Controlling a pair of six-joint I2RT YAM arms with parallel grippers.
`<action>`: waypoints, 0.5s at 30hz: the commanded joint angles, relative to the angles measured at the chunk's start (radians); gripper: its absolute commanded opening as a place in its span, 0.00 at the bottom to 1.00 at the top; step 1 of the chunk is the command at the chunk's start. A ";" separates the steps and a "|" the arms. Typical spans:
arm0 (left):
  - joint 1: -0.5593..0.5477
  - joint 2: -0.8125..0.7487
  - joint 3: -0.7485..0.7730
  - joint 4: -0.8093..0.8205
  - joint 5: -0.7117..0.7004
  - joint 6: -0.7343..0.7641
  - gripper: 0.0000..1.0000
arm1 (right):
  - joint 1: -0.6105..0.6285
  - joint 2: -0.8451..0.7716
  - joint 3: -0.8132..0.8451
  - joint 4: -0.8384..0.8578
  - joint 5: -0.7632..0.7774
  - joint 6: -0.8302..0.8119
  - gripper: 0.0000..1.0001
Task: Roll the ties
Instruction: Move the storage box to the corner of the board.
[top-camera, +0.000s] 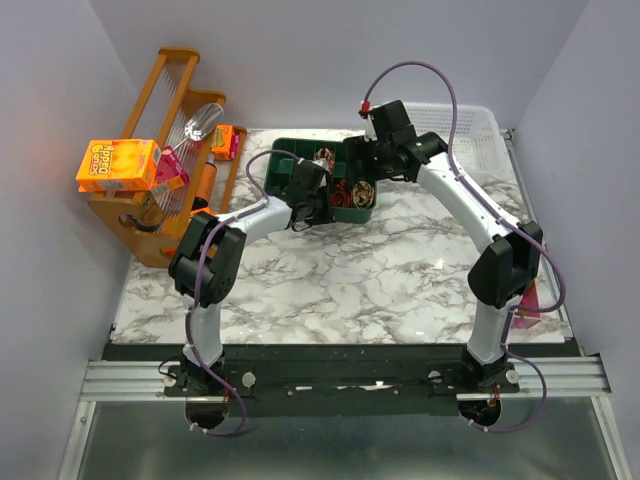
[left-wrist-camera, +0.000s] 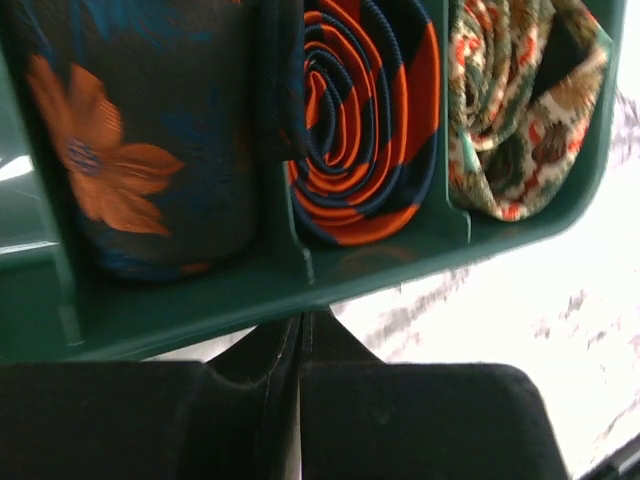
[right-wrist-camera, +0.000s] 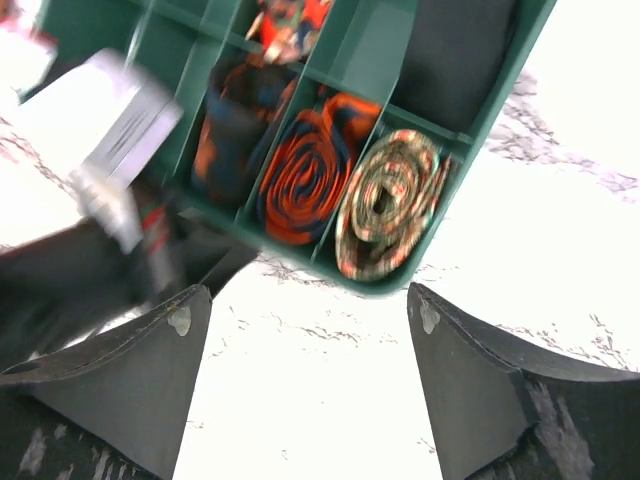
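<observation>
Left end effector (left-wrist-camera: 300, 335) closed, green tray (left-wrist-camera: 250, 290) of coiled ties (left-wrist-camera: 365, 130) just beyond, right end effector (right-wrist-camera: 308, 295) open nearby

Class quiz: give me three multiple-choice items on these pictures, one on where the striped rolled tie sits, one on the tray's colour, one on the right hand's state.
1. In the plastic compartment tray, which of the three filled compartments side by side holds the orange-and-navy striped coiled fabric tie? A leftmost; B middle; C rightmost.
2. The tray's colour? A white; B orange; C green.
3. The right hand is: A open, empty; B shut on a tie; C shut, empty.
Answers: 1 B, a dark tie with orange flowers and a cream paisley tie flank it; 2 C, its walls are green; 3 A, its fingers stand apart, holding nothing.
</observation>
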 joint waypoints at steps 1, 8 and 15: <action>0.038 0.115 0.128 0.011 -0.027 -0.017 0.08 | -0.004 -0.057 -0.040 0.036 0.027 0.002 0.88; 0.090 0.273 0.367 0.021 0.072 -0.031 0.09 | -0.006 -0.082 -0.073 0.042 0.010 0.002 0.88; 0.064 0.398 0.552 0.052 0.195 -0.065 0.17 | -0.006 -0.091 -0.089 0.039 0.016 -0.002 0.89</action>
